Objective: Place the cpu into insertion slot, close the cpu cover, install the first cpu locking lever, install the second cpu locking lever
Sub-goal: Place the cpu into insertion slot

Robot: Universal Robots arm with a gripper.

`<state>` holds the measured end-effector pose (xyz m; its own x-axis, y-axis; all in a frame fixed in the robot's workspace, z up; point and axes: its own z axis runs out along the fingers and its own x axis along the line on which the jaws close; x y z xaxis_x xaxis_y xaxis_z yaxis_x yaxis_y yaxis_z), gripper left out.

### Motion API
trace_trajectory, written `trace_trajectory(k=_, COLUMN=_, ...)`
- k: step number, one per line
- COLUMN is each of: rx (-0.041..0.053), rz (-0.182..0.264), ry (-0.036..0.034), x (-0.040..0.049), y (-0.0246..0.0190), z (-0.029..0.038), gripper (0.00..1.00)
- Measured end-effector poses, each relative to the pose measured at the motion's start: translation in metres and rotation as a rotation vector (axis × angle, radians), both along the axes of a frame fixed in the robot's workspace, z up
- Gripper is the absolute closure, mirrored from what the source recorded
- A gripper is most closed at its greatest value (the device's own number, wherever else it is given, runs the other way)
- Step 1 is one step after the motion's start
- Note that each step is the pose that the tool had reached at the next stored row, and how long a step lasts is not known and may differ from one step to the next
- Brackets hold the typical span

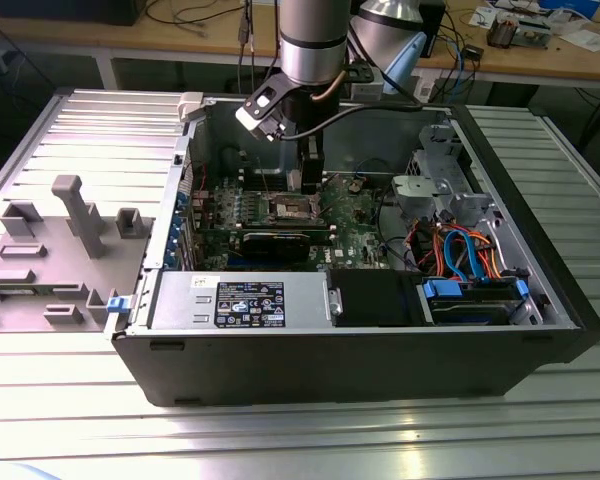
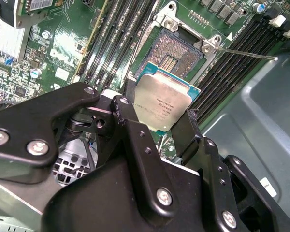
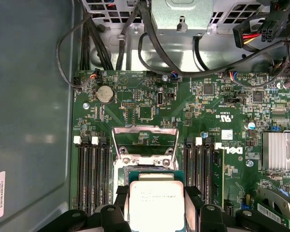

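Observation:
In the exterior view my gripper reaches down into the open computer case, just above the socket on the green motherboard. The cpu, a small square chip with a silver-grey top, sits between my black fingers. The gripper is shut on its edges. It hangs over one edge of the bare insertion slot. In the first wrist view the cpu shows between the fingers, with the cpu cover swung up and open beyond it. A thin locking lever sticks out beside the socket.
Memory slots flank the socket on both sides. A finned heatsink and black cables lie nearby. The power supply and a blue drive bay fill the case front. A grey fixture lies at the exterior view's left.

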<state>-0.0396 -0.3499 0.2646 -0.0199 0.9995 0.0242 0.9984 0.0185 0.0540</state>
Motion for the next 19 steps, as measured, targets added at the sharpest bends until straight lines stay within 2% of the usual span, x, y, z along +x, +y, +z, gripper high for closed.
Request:
trace_trajectory(k=10, rx=0.0003, rz=0.000, ry=-0.0002, x=0.0000, y=0.0000, z=-0.0010, gripper=0.46)
trace_trajectory(k=15, rx=0.0000, rz=0.000, ry=-0.0001, x=-0.0008, y=0.0004, z=-0.0117, gripper=0.46)
trace_trajectory(k=17, rx=0.0001, rz=0.000, ry=-0.0036, x=-0.0026, y=0.0006, z=-0.0146, gripper=0.46)
trace_trajectory(k=18, rx=-0.0002, rz=0.000, ry=-0.0101, x=-0.0045, y=0.0006, z=-0.0155, gripper=0.46)
trace_trajectory(k=19, rx=-0.0002, rz=0.000, ry=-0.0129, x=-0.0052, y=0.0006, z=-0.0158, gripper=0.46)
